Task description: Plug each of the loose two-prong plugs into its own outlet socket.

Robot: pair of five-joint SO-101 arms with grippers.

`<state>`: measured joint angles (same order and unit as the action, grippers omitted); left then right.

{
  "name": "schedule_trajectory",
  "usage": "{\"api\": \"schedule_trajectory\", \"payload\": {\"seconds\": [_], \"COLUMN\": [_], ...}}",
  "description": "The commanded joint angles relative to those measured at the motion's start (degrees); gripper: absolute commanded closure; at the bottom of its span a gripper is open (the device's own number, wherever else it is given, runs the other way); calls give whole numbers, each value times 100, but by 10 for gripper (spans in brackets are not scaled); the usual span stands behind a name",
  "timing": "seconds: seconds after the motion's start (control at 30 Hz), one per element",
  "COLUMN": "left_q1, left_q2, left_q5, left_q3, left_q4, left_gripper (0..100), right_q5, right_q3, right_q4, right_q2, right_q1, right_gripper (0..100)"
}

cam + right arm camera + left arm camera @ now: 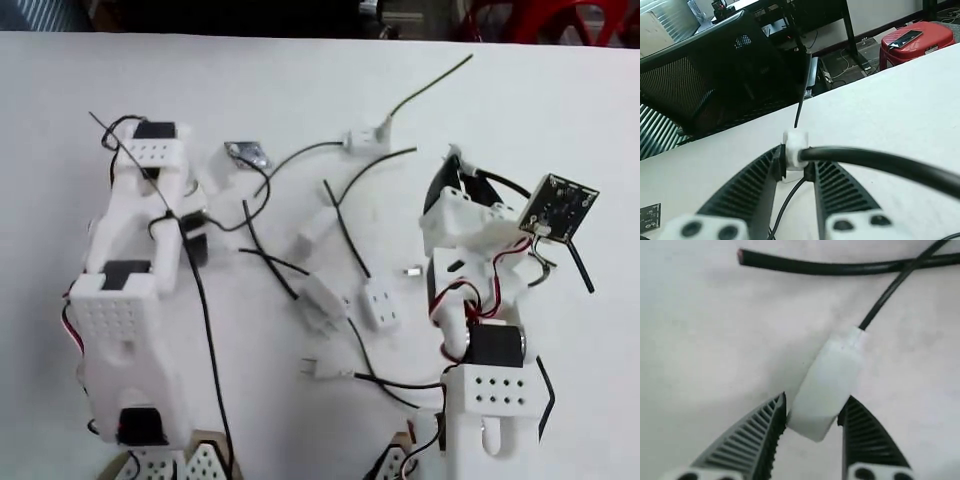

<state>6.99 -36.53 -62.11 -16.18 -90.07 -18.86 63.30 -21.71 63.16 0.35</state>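
My left gripper (pixel 815 401) pinches a white connector (pixel 832 375) down on the table (pixel 700 340); my right gripper (pixel 796 157) clamps a second connector (pixel 795 144) aloft. Both look light and slick, with limp wires (pixel 885 295); I'd hold the flanks.

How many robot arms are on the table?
2. One arm stands at the high view's left, the other arm at its right. The left gripper pinches a white connector; the right gripper pinches a second white connector.

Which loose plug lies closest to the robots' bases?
The small plug with two bare prongs showing; every other plug lies farther out on the table.
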Motion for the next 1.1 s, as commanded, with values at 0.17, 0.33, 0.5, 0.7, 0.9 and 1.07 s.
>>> {"api": "schedule_trajectory", "payload": {"seconds": [0.17, 0.33, 0.5, 0.7, 0.9, 1.07], "left_q1": [22, -259, -690, -822, -822, -963], "left_q2": [945, 2114, 3204, 4620, 5947, 6765], "left_q5": [70, 413, 738, 1002, 1002, 1011], "left_q3": [941, 2549, 4448, 5785, 6629, 7323], "left_q4": [79, 1169, 2576, 3253, 3244, 3235], "left_gripper": [832, 827, 741, 703, 702, 702], "right_q5": [9, 9, 9, 9, 9, 9], "right_q3": [-44, -44, -35, -35, -35, -35], "right_q4": [66, 66, 66, 66, 66, 66], "right_q2": [31, 31, 31, 31, 31, 31], "right_q1": [40, 40, 40, 40, 40, 40], "right_gripper": [981, 981, 981, 981, 981, 981]}}
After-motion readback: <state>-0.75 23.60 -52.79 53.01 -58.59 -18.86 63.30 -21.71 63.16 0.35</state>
